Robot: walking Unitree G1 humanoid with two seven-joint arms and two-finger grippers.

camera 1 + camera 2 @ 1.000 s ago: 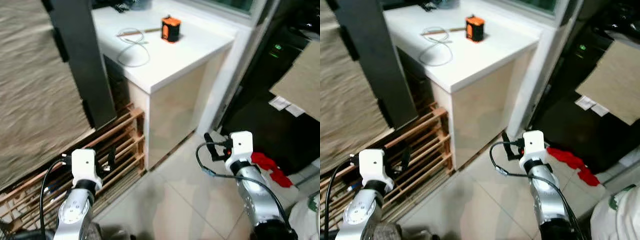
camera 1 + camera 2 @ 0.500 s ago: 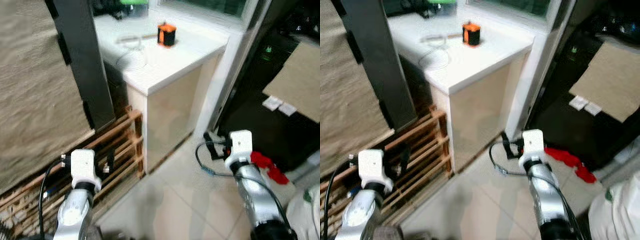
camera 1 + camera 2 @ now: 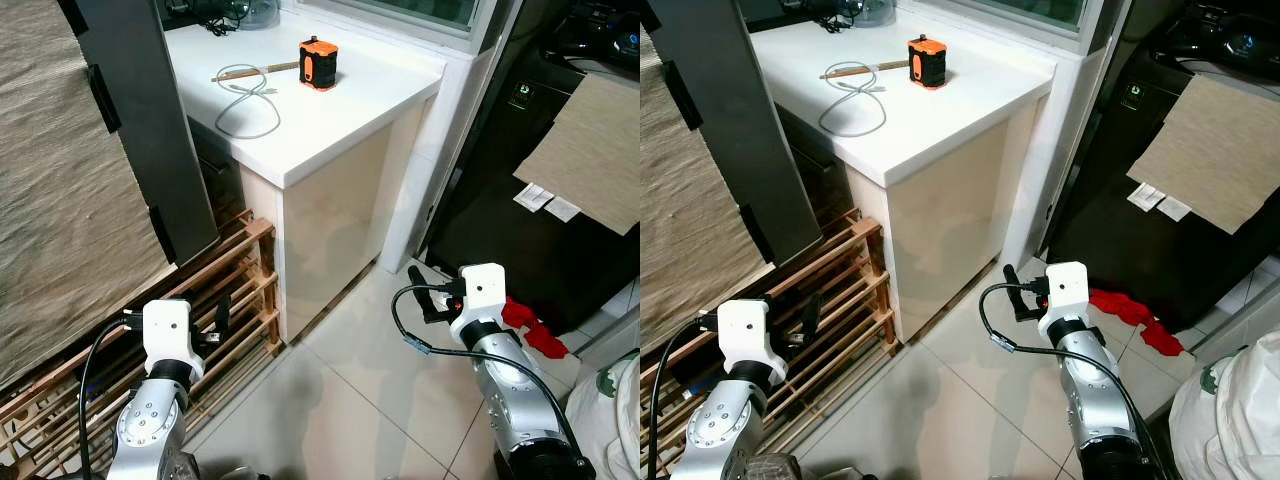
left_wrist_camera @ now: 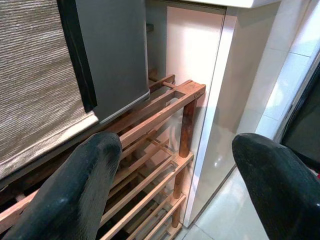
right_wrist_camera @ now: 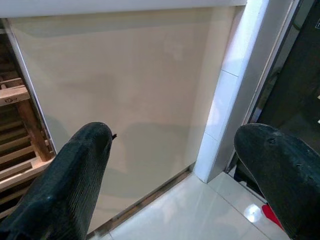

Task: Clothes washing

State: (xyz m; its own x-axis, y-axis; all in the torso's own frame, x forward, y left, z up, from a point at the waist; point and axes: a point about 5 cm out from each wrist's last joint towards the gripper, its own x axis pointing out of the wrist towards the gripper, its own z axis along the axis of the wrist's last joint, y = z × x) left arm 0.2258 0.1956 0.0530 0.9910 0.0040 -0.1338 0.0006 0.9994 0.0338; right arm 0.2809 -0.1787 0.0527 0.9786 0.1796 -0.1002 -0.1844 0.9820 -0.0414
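Red cloth (image 3: 530,326) lies on the floor (image 3: 350,400) at 4 o'clock, just beside the right gripper (image 5: 175,170), while the left gripper (image 4: 175,180) faces a wooden rack (image 3: 240,290), both jaws open and empty.

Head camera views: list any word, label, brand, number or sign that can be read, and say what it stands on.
None can be read.
Two white paper labels on the dark appliance: print too small.
Lit green indicator on its panel: a glow, no legible characters.
Orange and black device on the white counter: no readable marking.
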